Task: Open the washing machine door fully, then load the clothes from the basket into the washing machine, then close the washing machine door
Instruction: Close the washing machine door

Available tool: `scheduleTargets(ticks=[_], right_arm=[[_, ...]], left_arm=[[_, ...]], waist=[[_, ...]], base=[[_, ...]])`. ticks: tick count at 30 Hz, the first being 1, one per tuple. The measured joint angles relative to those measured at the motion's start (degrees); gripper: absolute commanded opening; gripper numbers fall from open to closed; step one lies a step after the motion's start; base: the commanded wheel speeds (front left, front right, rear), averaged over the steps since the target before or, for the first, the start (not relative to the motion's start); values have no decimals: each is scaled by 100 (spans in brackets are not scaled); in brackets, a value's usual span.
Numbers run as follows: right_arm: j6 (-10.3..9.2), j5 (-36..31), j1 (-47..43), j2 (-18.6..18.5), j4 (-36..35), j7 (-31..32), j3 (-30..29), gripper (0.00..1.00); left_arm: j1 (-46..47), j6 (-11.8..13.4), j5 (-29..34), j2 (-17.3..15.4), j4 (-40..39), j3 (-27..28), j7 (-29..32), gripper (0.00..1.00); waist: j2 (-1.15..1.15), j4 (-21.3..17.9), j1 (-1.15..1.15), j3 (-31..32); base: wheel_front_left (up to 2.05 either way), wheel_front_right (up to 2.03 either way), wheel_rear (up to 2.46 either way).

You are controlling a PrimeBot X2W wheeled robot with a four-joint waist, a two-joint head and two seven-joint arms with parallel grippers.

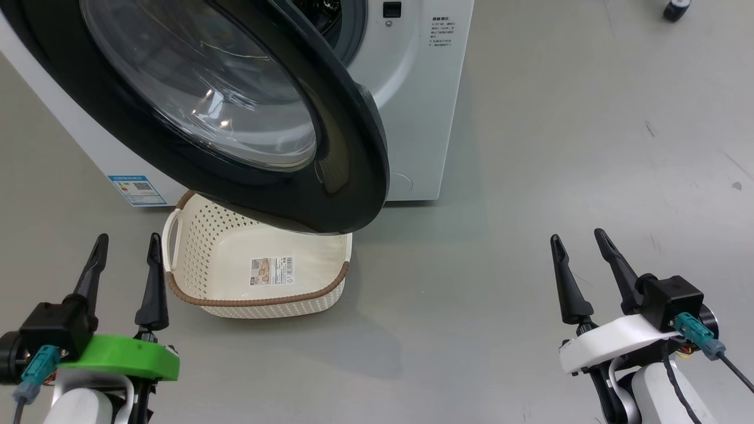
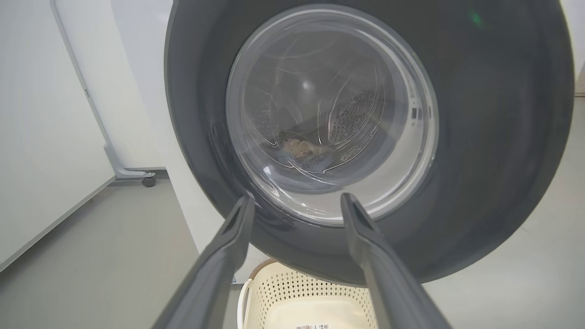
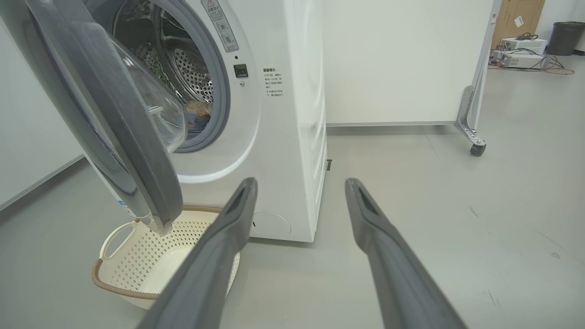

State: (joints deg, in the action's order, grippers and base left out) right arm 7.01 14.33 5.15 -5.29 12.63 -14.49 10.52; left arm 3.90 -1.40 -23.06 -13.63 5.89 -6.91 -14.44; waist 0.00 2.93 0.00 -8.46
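Left pincer: low, fingers spread, pointing forward, holding nothing.
Right pincer: likewise spread, over the floor.
Washing machine door: open, ahead of and above the left pincer, overhanging the basket's far end.
Basket: just right of the left pincer, barcode sticker showing on its bottom.
Clothes: inside the washing machine, beyond the door.

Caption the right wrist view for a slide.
Open right hand faces the white front-loading washing machine: glossy black round door half-open above the cream perforated plastic basket, clothes inside the steel drum.
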Motion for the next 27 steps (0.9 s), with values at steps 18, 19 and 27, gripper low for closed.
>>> scheduleTargets(ticks=[18, 19, 27], right_arm=[[0, 1, -127, 0, 24, 0, 54, 100], [0, 1, -128, 0, 23, 0, 56, 100], [0, 2, -190, 1, 19, 0, 67, 100]], left_arm=[[-464, 58, 290, 347, 45, 293, 0, 100], [-478, 57, 308, 354, 44, 307, 0, 100], [-637, -14, 410, 428, 44, 428, 0, 100]], waist=[[0, -94, 0, 250], [0, -97, 0, 258], [0, -108, 0, 314]], base=[[0, 0, 0], [0, 0, 0], [0, 0, 0]])
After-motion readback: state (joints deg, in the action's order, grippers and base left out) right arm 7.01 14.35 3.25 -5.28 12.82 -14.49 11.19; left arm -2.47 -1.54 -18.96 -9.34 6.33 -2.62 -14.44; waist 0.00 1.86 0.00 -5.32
